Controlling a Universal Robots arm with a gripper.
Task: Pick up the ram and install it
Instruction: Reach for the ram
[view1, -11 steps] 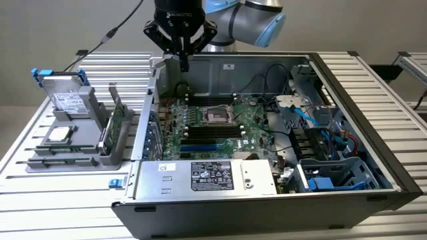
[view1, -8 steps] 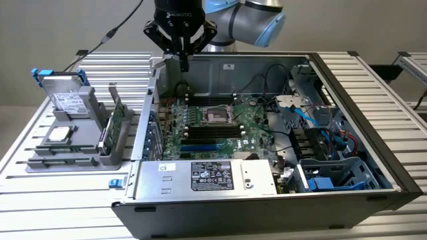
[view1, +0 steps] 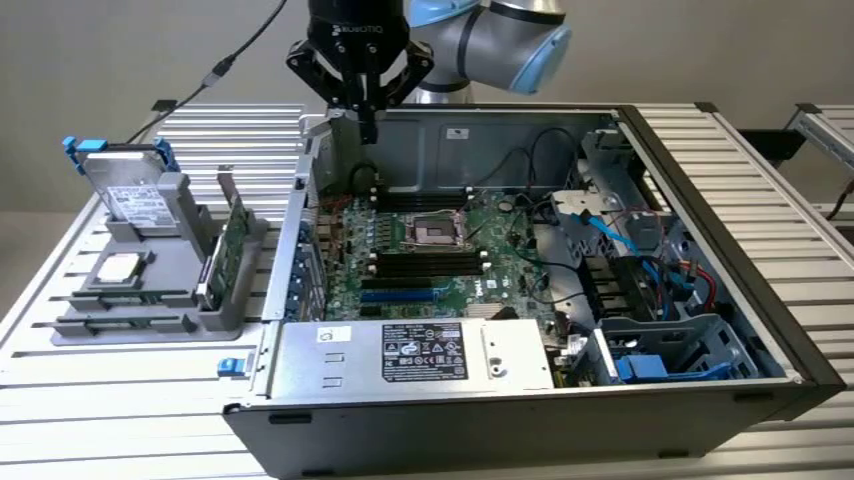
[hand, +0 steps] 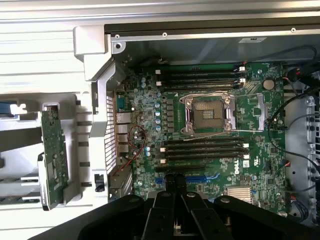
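On the exterior view's left, a gray rack sat on the slatted metal table. At the rack's far end a hard drive with blue handles stood upright, and in front of it a square silver processor chip lay flat. The ram stood on its long edge in a slot across the near end of the rack, untouched and well apart from my tool. Next came the open case, and my gripper hung over its back corner on that side, above the case wall. Its fingers were pressed together and pinched nothing. In the wrist view the fingertips sat over the edge of the motherboard, near a blue slot. Further right on the board lay the open processor socket. Black memory slots ran in rows on both sides of it; I could not tell whether any held a stick. The labelled power supply lay across the near edge of the case. On the exterior view's right were blue cables and a drive cage.
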